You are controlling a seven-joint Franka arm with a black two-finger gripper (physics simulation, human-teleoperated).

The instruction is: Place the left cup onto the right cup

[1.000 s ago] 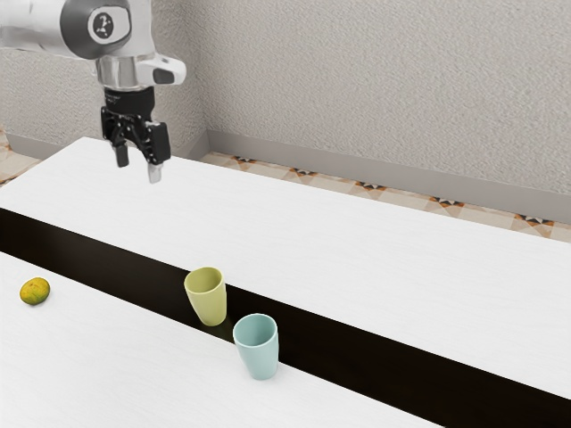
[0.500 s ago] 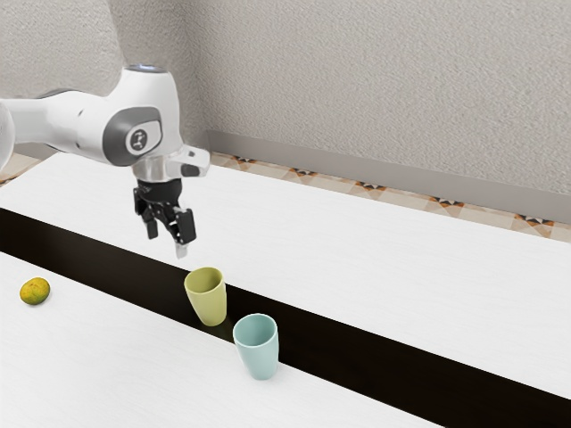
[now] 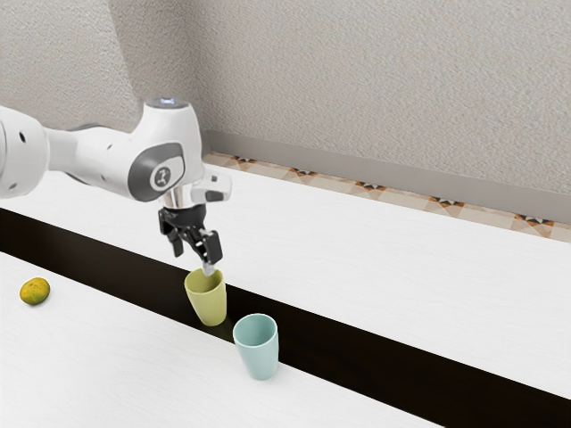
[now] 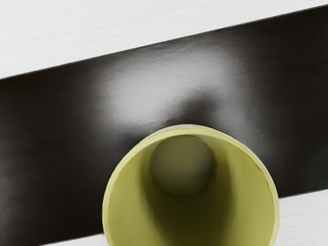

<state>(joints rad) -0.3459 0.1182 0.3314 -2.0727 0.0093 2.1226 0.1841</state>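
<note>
The hand (image 3: 198, 255) hangs open just above the rim of the yellow cup (image 3: 206, 299) — nothing gripped yet. That cup stands upright on the dark strip of the bench (image 3: 375, 259), just beside the blue cup (image 3: 256, 346), on the exterior view's left of it. Grasping, lifting and stacking are all left to do — the task looks barely begun

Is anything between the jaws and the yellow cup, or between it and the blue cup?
Nothing visible. The jaws hang at the rim of the yellow cup; the blue cup stands close beside it, mouth open.
</note>
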